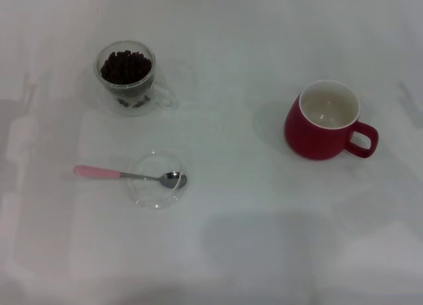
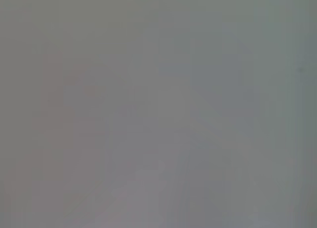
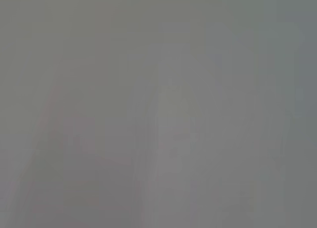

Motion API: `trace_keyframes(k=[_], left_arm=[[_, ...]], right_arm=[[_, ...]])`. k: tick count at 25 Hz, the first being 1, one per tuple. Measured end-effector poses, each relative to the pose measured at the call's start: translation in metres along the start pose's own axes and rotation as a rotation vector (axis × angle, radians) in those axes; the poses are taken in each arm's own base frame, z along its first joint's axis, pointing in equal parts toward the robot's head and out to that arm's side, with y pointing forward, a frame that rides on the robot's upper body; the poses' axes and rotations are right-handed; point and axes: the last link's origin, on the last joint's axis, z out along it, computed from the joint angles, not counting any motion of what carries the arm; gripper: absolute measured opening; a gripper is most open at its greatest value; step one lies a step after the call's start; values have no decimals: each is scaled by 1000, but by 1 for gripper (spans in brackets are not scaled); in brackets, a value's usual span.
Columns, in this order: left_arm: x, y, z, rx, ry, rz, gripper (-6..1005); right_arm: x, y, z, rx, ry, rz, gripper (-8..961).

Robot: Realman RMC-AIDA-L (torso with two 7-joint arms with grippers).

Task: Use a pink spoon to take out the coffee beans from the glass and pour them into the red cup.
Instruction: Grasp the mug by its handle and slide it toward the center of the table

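Observation:
In the head view the glass [image 1: 127, 77] stands at the back left, its clear handle toward the right, filled with dark coffee beans [image 1: 125, 66]. The pink spoon [image 1: 129, 175] lies in front of it, pink handle pointing left and metal bowl resting on a flat clear glass dish [image 1: 156, 179]. The red cup [image 1: 327, 122] stands upright at the right, white inside, empty, loop handle to the right. Neither gripper shows in the head view. Both wrist views show only a plain grey blur.
The white table [image 1: 231, 239] carries the glass, the dish with the spoon and the red cup, spread well apart.

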Motion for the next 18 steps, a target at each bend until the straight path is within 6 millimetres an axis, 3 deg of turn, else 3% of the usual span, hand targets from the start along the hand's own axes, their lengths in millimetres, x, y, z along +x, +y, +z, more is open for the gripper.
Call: trace_keyframes(k=[13,18], left_arm=[[-5,7,-5,-78,-32,-3,876],[-7,1,-5,-69,-42,15,877]], right_arm=[[8,18,-21,-247,128,106,607],[11,23,-24,-297,170,155,607]])
